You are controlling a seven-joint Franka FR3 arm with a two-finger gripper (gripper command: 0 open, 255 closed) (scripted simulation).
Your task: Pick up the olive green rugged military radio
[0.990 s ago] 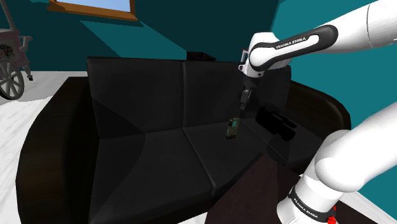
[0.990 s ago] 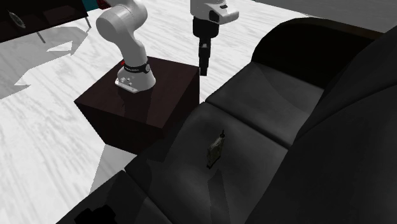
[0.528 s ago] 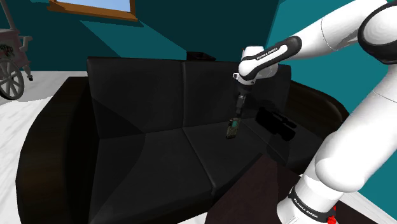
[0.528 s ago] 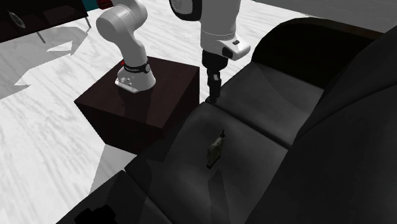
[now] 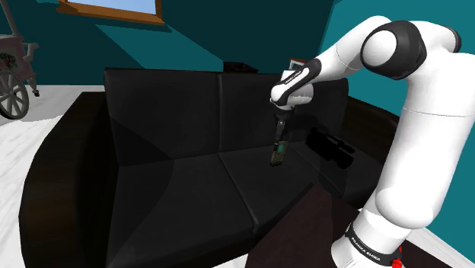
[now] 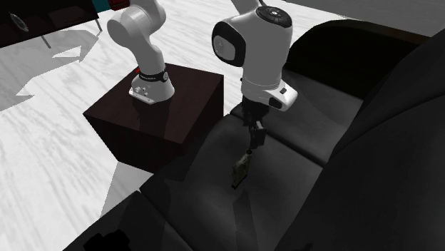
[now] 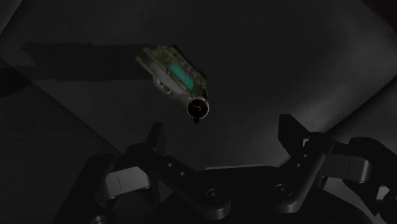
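Note:
The olive green radio (image 5: 277, 154) stands upright on the black sofa's seat cushion (image 5: 190, 190), also seen as the radio (image 6: 242, 170) and, from above, the radio (image 7: 176, 76) with a teal panel on its top. My gripper (image 5: 279, 138) hangs straight above the radio, its tips close over the top end; gripper (image 6: 252, 142). In the wrist view the gripper (image 7: 219, 137) is open, its two black fingers (image 7: 153, 137) well apart, and the radio lies ahead of them, not between them.
A black boxy object (image 5: 330, 148) lies on the sofa's seat beside the radio, toward the shoulder view's right. The sofa backrest (image 5: 175, 106) rises behind. My dark stand (image 6: 157, 114) sits by the sofa's front edge. A pink cart stands far off.
The arm has swung over the sofa and lowered the gripper from well above down to just over the radio's top. The radio has not moved.

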